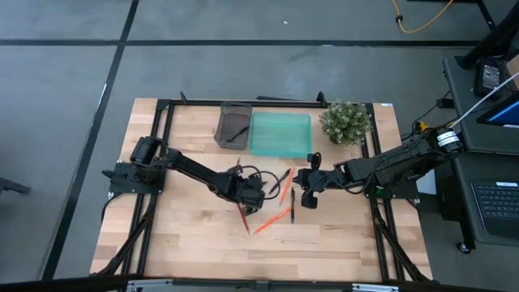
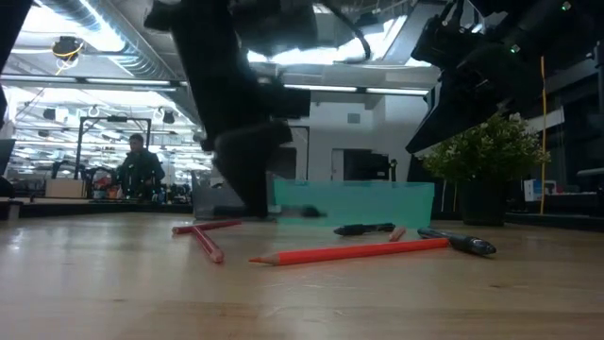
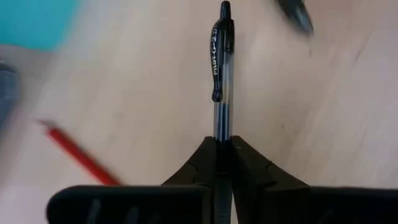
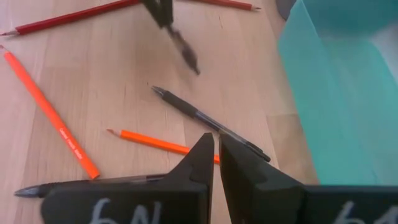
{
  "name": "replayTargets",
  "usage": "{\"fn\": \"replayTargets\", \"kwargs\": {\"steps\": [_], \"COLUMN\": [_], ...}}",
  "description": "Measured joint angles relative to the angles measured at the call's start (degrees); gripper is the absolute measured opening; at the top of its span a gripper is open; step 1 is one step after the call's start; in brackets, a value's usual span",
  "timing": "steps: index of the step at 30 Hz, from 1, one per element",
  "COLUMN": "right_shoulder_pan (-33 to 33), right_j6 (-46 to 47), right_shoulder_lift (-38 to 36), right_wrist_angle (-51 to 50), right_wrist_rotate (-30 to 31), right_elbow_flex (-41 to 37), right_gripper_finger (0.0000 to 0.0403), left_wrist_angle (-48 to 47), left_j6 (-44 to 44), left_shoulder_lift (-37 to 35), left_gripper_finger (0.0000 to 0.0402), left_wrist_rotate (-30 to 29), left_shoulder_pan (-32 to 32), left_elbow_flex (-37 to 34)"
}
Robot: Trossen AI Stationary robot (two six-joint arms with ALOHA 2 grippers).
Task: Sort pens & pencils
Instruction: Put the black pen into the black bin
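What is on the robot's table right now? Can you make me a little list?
left pincer: shut on a black pen
right pincer: shut, holding nothing, above the table
pencils: red and orange, lying loose on the wood, one at
trays: green tray, grey tray with a pen inside
plant: beside the green tray

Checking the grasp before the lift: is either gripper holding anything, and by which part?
The left gripper is shut on a black pen, pinching its barrel end. The right gripper is shut and empty.
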Motion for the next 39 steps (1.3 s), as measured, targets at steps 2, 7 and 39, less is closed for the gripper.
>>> {"fn": "replayTargets", "kwargs": {"steps": [2,7,39], "right_shoulder_pan": [0.0,0.0,0.0], "right_j6": [0.4,0.4,0.6], "right_shoulder_lift": [0.0,0.0,0.0], "right_wrist_angle": [-0.5,-0.8,0.4], "right_wrist_rotate": [0.0,0.3,0.4], "right_elbow_flex": [0.0,0.0,0.0], "right_gripper_finger": [0.0029,0.0029,0.0029], "left_wrist_angle": [-0.6,-0.5,47.5], "left_j6": [0.0,0.1,15.2], "left_shoulder_lift": [-1.0,-4.8,-34.3], "left_gripper_finger": [0.0019,0.0019,0.0018], "left_wrist_rotate": [-1.3,-3.5,-2.4], "left_shoulder_pan": [-0.6,-2.5,-5.6], "left_elbow_flex": [0.0,0.1,-36.8]}}
